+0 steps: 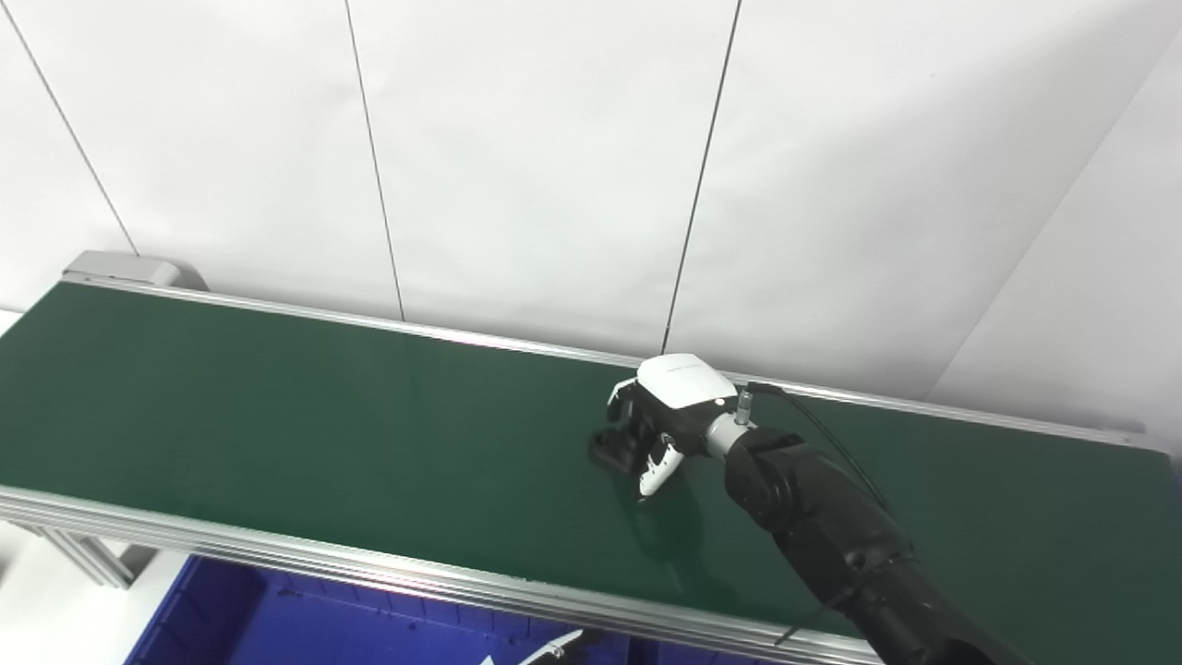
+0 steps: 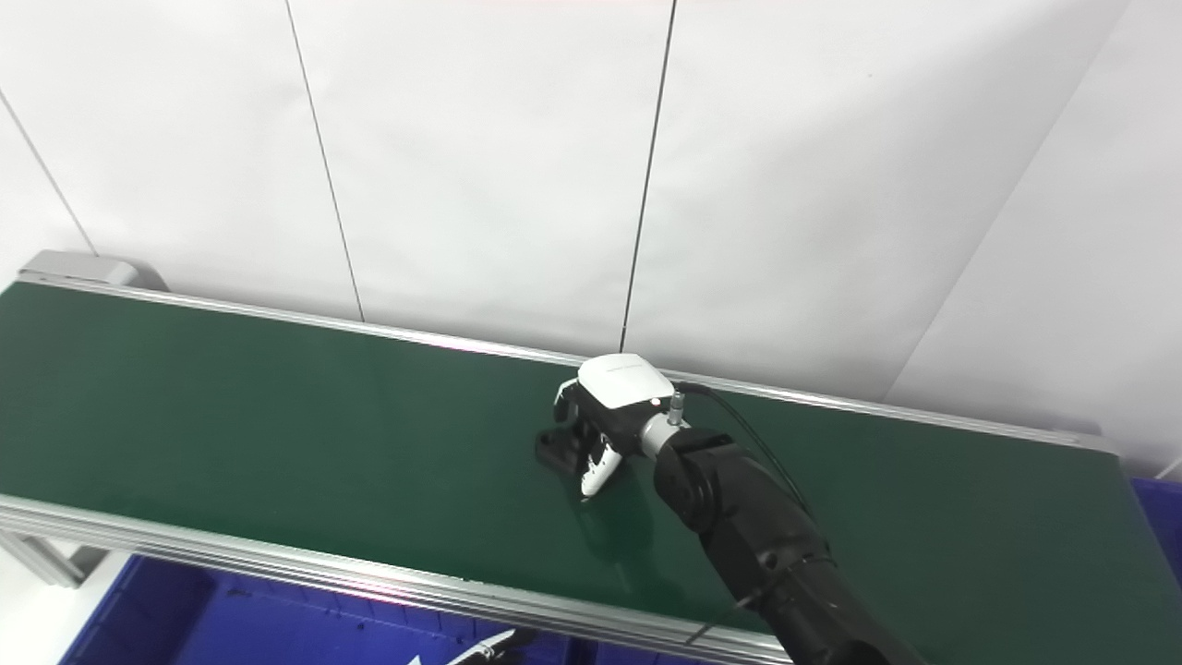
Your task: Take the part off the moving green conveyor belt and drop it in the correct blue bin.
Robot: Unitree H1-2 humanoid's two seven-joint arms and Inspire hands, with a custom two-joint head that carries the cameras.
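A small black part (image 1: 609,450) lies on the green conveyor belt (image 1: 323,425), near its middle; it also shows in the right eye view (image 2: 554,451). My right hand (image 1: 660,416) reaches in from the lower right and sits over the part's right side. Its fingers (image 1: 628,406) curl down around the part and the white-tipped thumb (image 1: 657,473) presses in from the near side. The part's left end sticks out past the hand and its base is on the belt. My left hand is only partly in view.
A blue bin (image 1: 277,619) sits below the belt's near rail (image 1: 369,568). A second blue bin (image 2: 1165,517) shows at the far right edge. The white and black fingers of my left hand show at the bottom edge over the bin. A white panel wall stands behind the belt.
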